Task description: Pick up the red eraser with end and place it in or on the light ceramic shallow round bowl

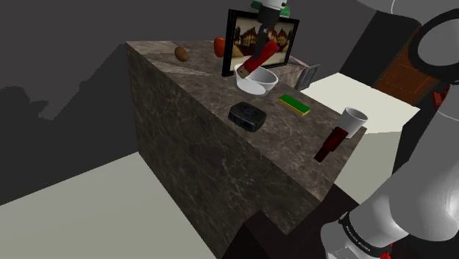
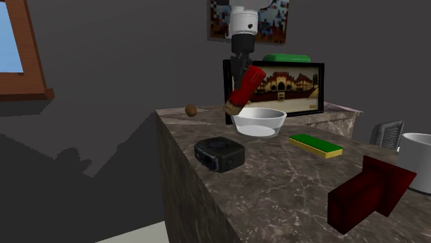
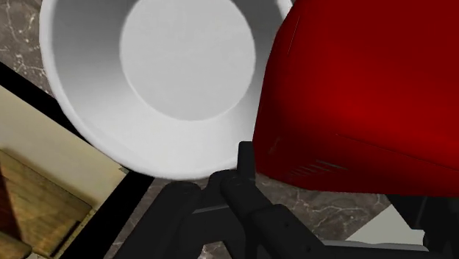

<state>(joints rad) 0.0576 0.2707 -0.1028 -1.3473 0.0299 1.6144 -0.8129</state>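
My black gripper (image 1: 271, 35) (image 2: 243, 67) hangs over the back of the marble counter, shut on the upper end of the red eraser (image 1: 260, 59) (image 2: 247, 85). The eraser slants down, and its pale tan end reaches the rim of the light shallow bowl (image 1: 259, 82) (image 2: 260, 124) on the side toward the second exterior view's left. In the wrist view the red eraser (image 3: 360, 96) bulks large beside a black finger (image 3: 245, 163), and the round white bowl (image 3: 81, 118) lies directly below.
Behind the bowl stands a framed picture (image 1: 246, 37) (image 2: 297, 83). Nearer on the counter are a black device (image 1: 247, 115) (image 2: 219, 152), a green and yellow sponge (image 1: 293, 104) (image 2: 315, 146), a white cup (image 1: 354, 119) and a dark red block (image 1: 329, 143). A brown lump (image 1: 181, 54) and a red fruit (image 1: 219, 46) sit at the far end.
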